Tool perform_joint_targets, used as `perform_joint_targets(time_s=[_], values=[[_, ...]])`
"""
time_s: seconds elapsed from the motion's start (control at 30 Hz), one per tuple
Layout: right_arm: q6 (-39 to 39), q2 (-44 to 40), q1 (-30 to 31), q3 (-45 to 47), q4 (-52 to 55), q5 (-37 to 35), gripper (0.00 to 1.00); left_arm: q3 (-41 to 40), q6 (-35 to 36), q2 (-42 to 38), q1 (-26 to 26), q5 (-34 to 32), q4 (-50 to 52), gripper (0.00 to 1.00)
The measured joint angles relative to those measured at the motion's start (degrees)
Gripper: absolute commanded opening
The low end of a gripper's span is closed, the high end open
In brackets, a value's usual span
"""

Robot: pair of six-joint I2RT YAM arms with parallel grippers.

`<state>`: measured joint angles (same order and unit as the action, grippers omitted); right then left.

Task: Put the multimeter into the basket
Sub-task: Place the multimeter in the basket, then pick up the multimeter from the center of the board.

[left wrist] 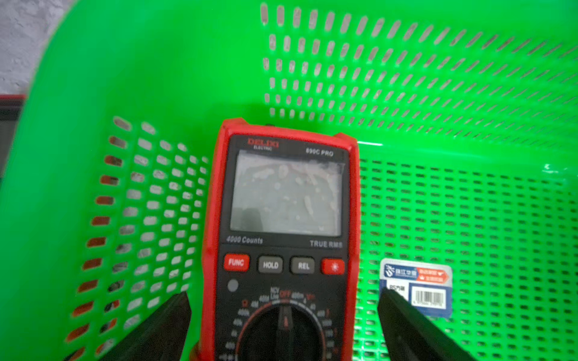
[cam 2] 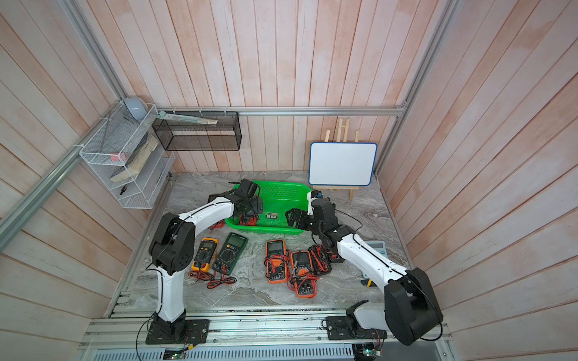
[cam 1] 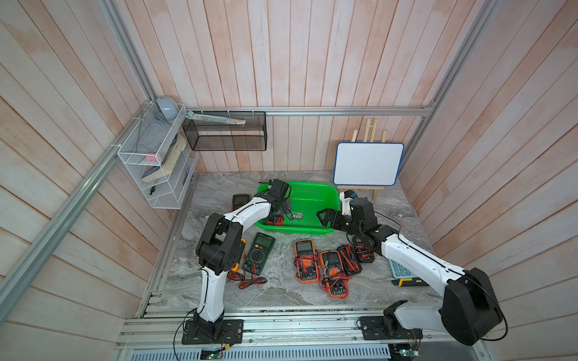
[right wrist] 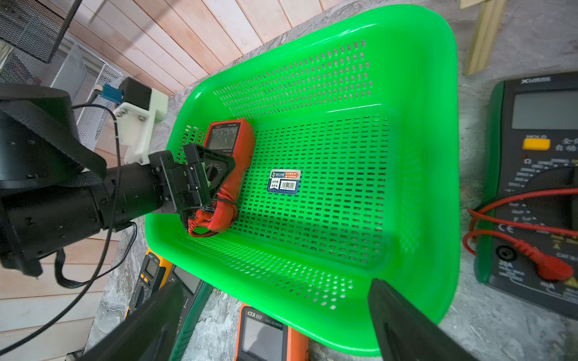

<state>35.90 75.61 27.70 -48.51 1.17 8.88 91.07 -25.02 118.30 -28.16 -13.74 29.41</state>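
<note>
1. Black fingers (left wrist: 169, 325) of your left gripper (left wrist: 283, 295) flank the red multimeter (left wrist: 281, 193) with a gap on each side. The gripper is released and grips nothing.
2. That multimeter lies face up on the floor of the green basket (right wrist: 438, 131), close by a perforated side wall. Its red test leads (right wrist: 203, 223) are bundled at its lower end.
3. You can judge the placing step done, so only the retreat is left. Lift straight up so the fingers clear the casing, leads and rim.
4. Your right gripper (right wrist: 275, 287) hangs spread wide and empty at the basket's rim.
5. The casing looks rubbery and rectangular, with a glossy screen. The basket is smooth slotted plastic with rounded corners, and a barcode sticker (left wrist: 416, 286) sits on its floor.
</note>
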Motion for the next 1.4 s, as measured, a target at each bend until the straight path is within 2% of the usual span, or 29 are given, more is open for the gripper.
perform_joint_targets(time_s=[0.23,0.43,0.83,1.07,1.2,1.4], values=[[-0.24,-1.11,0.00,0.55,0.15,0.00,0.98,0.66,0.63,-3.13,0.00,-0.13,-0.15,1.00],[-0.76,-2.69,0.00,2.08,0.22,0.02,0.98,0.07,0.61,-9.46,0.00,0.66,-0.81,1.00],[-1.27,-6.69,0.00,6.45,0.68,0.02,0.98,-12.96,-3.13,-21.92,-0.66,5.84,-2.40,1.00],[-1.29,-9.22,0.07,9.57,1.31,0.00,0.98,-18.01,-8.98,-25.20,-7.91,6.38,-2.27,1.00],[-1.29,-10.73,0.13,10.64,1.68,-0.13,0.98,-19.80,-14.36,-25.66,-13.31,6.62,-2.05,1.00],[-1.29,-12.59,0.13,11.96,2.14,-1.55,0.98,-22.51,-23.67,-26.38,-18.08,6.43,-0.59,1.00]])
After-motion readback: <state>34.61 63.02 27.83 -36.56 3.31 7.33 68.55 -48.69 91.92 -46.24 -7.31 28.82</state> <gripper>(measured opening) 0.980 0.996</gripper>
